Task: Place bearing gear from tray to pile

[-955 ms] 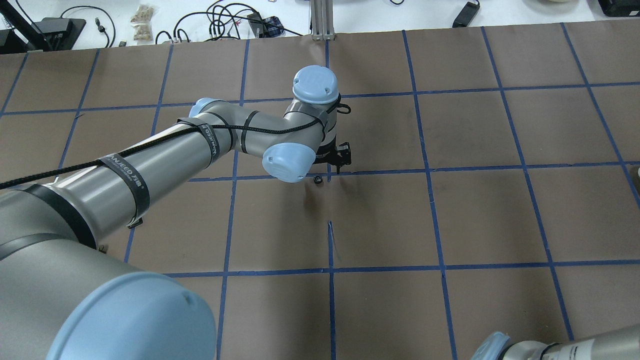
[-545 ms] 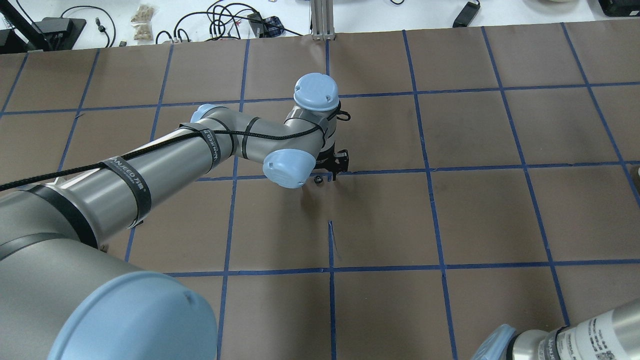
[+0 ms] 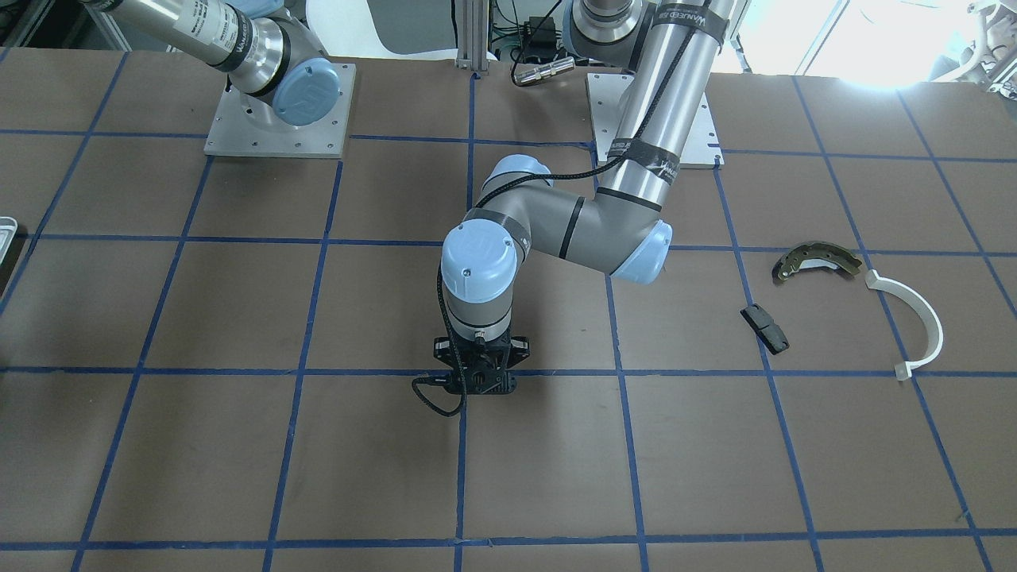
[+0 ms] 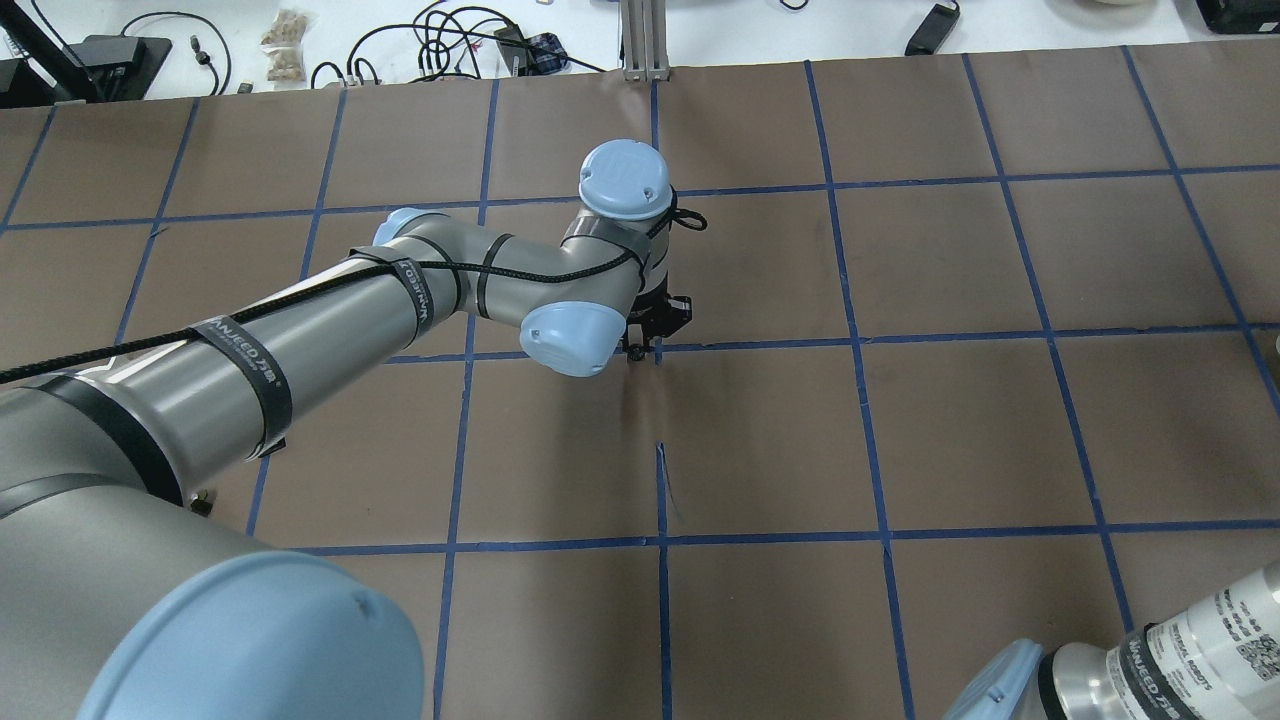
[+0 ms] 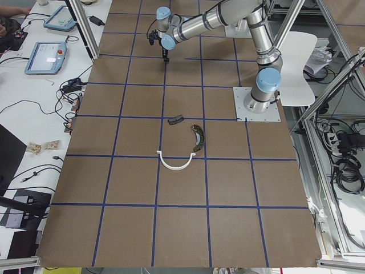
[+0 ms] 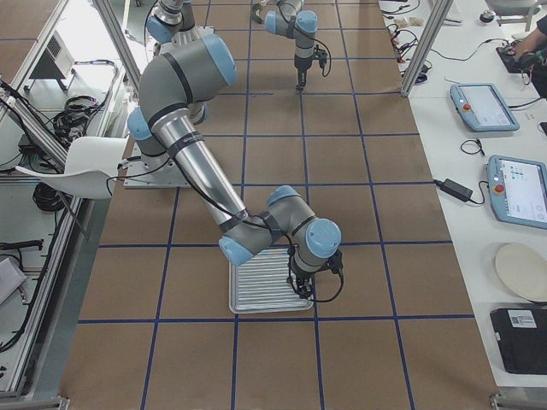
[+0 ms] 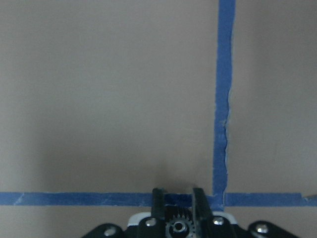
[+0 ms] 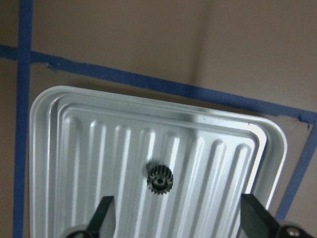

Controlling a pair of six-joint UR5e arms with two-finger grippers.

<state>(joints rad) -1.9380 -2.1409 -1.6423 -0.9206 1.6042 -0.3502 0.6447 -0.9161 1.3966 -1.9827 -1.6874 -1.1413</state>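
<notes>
- A small black toothed metal bearing gear lies flat on the pale silvery ribbed tray, near its middle and apart from the rim.
- The right gripper hovers above it with the fingers spread wide and holds nothing.
- A second gear of the same kind sits between the fingers of the left gripper, low over a crossing of blue tape on the brown table. The fingers stand close against its teeth on both sides, so I judge it as gripped.
- The pile is well apart from both gears: a curved olive-metal brake shoe, a white plastic half-ring arc and a small black oblong block.
- Handling, in my judgement: the gear is light, stiff and not fragile, but it is small and low, so it can slip or tip easily. It is best taken across the toothed rim, centred, since the teeth give some hold.
- Writing: the black strap on the left arm seems to read "VANJEED". The label on the right arm is too small to be sure.
</notes>
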